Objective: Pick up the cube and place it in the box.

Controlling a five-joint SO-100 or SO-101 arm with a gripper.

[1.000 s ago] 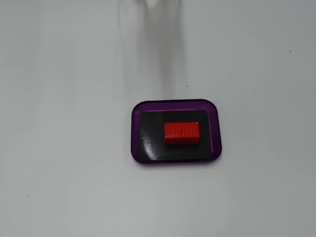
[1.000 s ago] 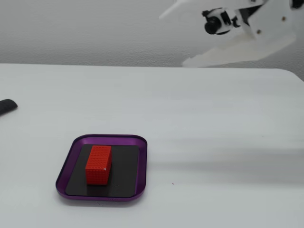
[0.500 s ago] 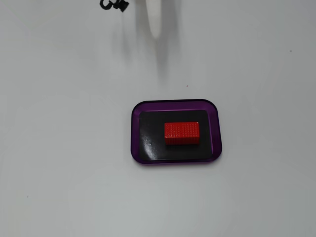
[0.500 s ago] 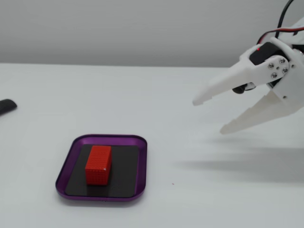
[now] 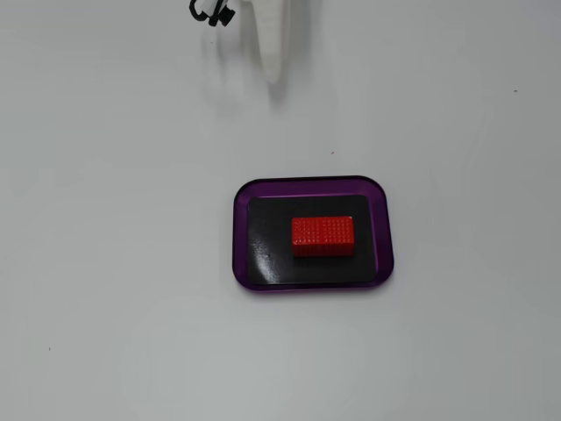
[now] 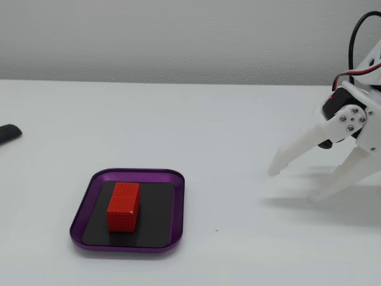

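Note:
The red cube (image 5: 323, 236) lies flat on the black bottom of the purple-rimmed box (image 5: 313, 188), toward its right half in a fixed view. It also shows in the other fixed view (image 6: 123, 206), inside the box (image 6: 128, 173). My white gripper (image 6: 293, 185) is at the far right of that view, well apart from the box, with its two fingers spread open and nothing between them. In the first fixed view only one white finger (image 5: 274, 48) shows at the top edge.
The table is plain white. A dark object (image 6: 9, 133) lies at the left edge of a fixed view. A black cable loop (image 5: 210, 13) shows at the top beside the arm.

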